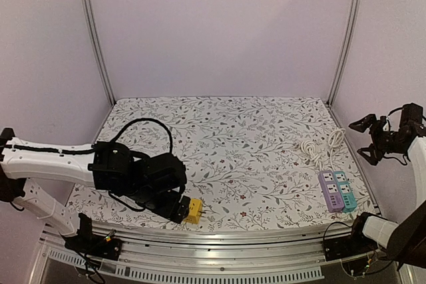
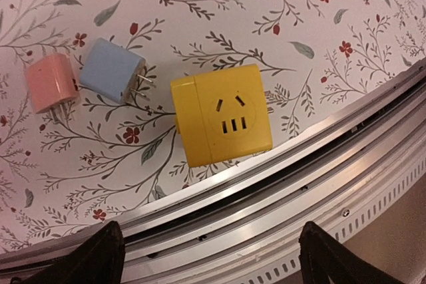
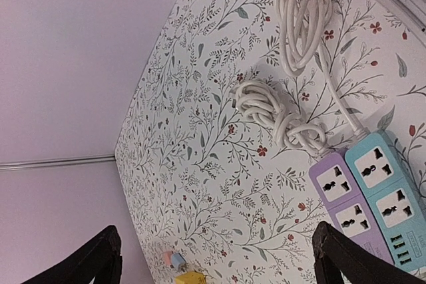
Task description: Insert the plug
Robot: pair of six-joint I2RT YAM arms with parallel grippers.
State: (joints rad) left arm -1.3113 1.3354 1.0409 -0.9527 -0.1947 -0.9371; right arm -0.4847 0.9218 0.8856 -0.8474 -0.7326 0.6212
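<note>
The left hand is released: its two dark fingers stand wide apart at the bottom of the wrist view. Between them shows only the metal rail along the near edge of the flower-patterned tabletop. At 12 o'clock from that gap, clear of both fingers, the yellow cube adapter lies just inside the rail, its socket face turned up to the camera. At 10 o'clock from the cube lies the blue plug, its two metal prongs pointing at the cube's side and stopping just short of it. The pink plug sits at 9 o'clock from the blue one, so close that I cannot tell whether they touch, with its prongs aimed toward 5 o'clock. From overhead this group sits at about 7 o'clock on the tabletop, with the left arm low over it and only the cube showing

The right hand is released as well, fingers spread wide and holding nothing. It hangs in the air off the tabletop's edge at 3 o'clock. The purple power strip and the teal power strip lie side by side, sockets up, at about 4 o'clock on the tabletop. Their white cords lie bundled at 12 o'clock from them. A black cable loops at 9 o'clock, behind the left arm
</note>
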